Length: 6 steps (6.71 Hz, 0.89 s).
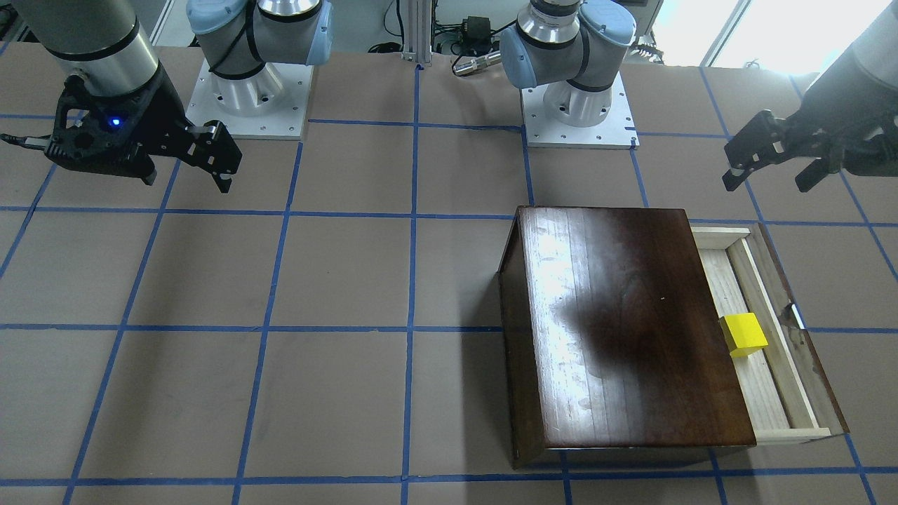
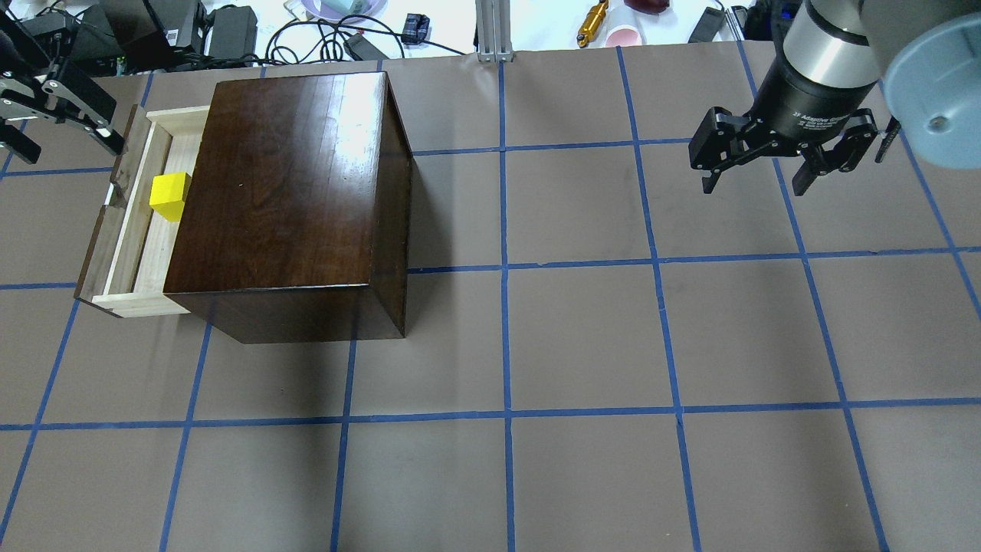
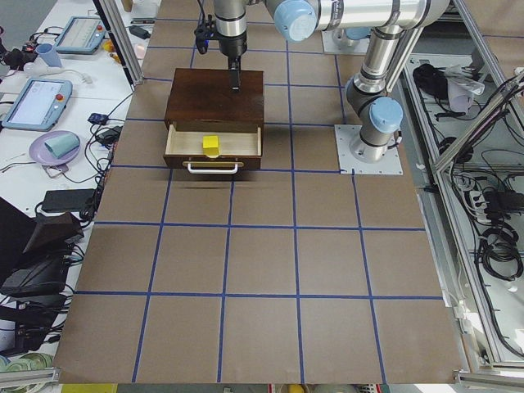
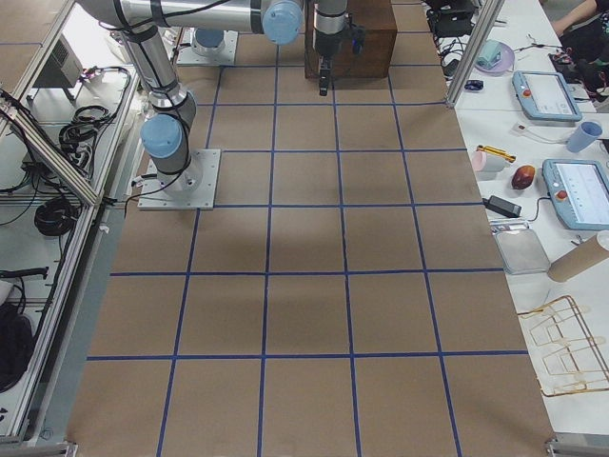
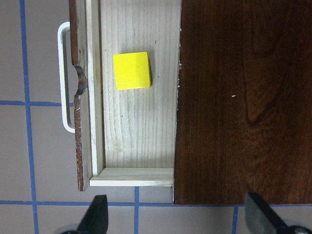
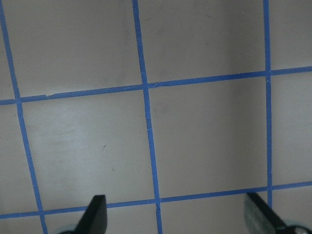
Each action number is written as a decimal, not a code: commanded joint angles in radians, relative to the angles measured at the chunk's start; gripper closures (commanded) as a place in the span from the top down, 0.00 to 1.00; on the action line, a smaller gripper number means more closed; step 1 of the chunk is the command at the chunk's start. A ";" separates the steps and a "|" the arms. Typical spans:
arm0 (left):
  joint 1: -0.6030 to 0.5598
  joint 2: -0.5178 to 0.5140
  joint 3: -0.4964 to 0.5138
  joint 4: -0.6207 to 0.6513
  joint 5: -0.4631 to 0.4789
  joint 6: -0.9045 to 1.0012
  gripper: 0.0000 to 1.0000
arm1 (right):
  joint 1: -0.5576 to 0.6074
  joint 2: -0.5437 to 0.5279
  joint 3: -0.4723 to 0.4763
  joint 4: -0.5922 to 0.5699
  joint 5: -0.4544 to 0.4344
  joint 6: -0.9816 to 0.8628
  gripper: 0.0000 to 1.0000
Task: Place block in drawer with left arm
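**Block lying in the open drawer; both sets of jaws spread and holding nothing.**

The bench (image 1: 337,280) was a matte brown sheet ruled into squares by blue tape, with cables and power bricks (image 2: 230,27) crowding the edge opposite the robot. The glossy dark wooden box (image 1: 631,322) stood on the robot's left half. Its drawer (image 1: 761,396) stood part-way out toward the bench's left end, metal pull (image 5: 63,78) outermost. The block (image 1: 744,334) lay flat on the drawer's pale floor, nearer the front panel than the box's top edge. The left arm (image 1: 866,77) hung off one end of the drawer, left jaws wide apart. The right arm (image 2: 828,54) hung over open squares well apart from the box, right jaws equally spread.
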 commanded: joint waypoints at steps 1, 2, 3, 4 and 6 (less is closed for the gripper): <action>-0.142 -0.019 -0.001 -0.002 -0.001 -0.195 1.00 | 0.000 0.000 0.000 0.000 0.000 0.000 1.00; -0.202 -0.031 -0.004 0.005 -0.001 -0.282 1.00 | 0.000 0.000 0.000 0.000 0.000 0.000 1.00; -0.233 -0.030 -0.015 0.005 0.002 -0.303 1.00 | 0.000 0.000 0.000 0.000 0.000 0.000 1.00; -0.241 -0.030 -0.029 0.006 0.001 -0.318 1.00 | 0.000 0.000 0.000 0.000 0.000 0.000 1.00; -0.241 -0.035 -0.035 0.071 -0.002 -0.306 1.00 | 0.000 0.000 0.000 0.000 0.000 0.000 1.00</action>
